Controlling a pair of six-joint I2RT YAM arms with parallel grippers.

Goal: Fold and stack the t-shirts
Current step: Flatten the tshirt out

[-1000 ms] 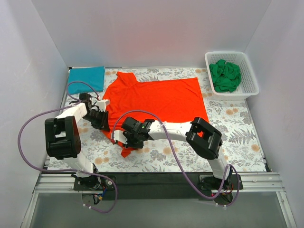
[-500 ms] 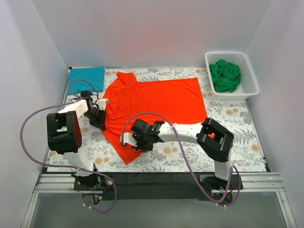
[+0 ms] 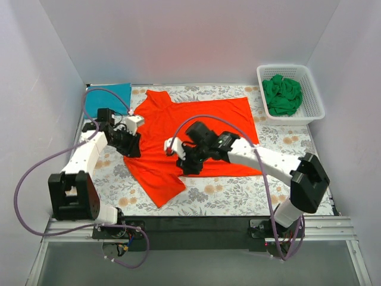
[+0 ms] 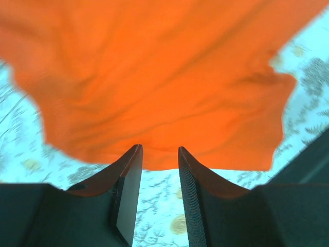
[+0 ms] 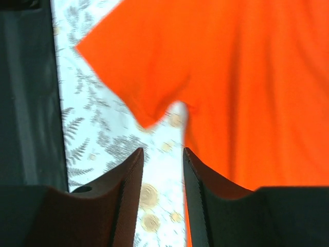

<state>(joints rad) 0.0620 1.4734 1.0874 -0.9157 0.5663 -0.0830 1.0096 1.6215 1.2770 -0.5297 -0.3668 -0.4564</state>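
An orange t-shirt point(image 3: 205, 125) lies spread on the floral table, one sleeve point(image 3: 159, 182) pointing toward the front left. My left gripper point(image 3: 131, 147) hovers at the shirt's left edge, open and empty. In the left wrist view point(image 4: 159, 154) the shirt point(image 4: 154, 77) lies just ahead of the jaws. My right gripper point(image 3: 186, 165) is over the shirt's lower edge near the sleeve, open and empty. In the right wrist view point(image 5: 162, 154) the sleeve point(image 5: 139, 67) and shirt body point(image 5: 257, 92) show, with bare table between the fingers.
A folded blue shirt point(image 3: 107, 98) lies at the back left corner. A white basket point(image 3: 314, 98) at the back right holds green shirts point(image 3: 281, 94). White walls enclose the table on three sides.
The right arm has swung right and back off the sleeve, which now lies flat. The left arm has risen, its gripper now at the shirt's left edge.
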